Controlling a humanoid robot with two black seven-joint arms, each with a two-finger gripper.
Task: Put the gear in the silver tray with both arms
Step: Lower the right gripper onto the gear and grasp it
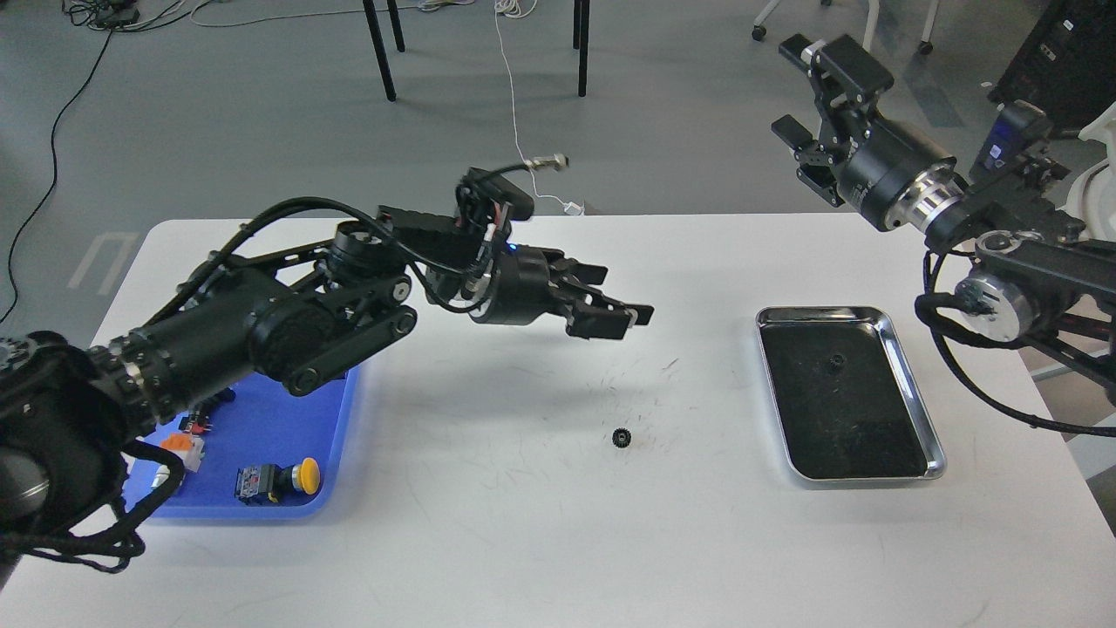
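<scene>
Both sets of jaws are off the desk and carry nothing. On my left gripper (623,310) the jaws point right over the middle of the desk (523,523) with the fingers wide apart. On my right gripper (798,92) the jaws stand wide apart, raised beyond the desk's far right corner.

A small black gear (622,437) lies on the bare desk, below and just right of the left gripper, well apart from the silver tray (907,375). That tray sits on the right side of the desk, its dark bottom holding one tiny dark piece near the far end; I can't make out what it is.

At the left a blue tray (288,510) holds a yellow-capped push button (279,480) and an orange and white part (181,449), partly hidden by my left arm. I can read no writing or labels anywhere.

The desk is white and scuffed with fine dark marks around the gear. Beyond it is grey floor with cables (514,113), black chair legs (381,52) and castors.
</scene>
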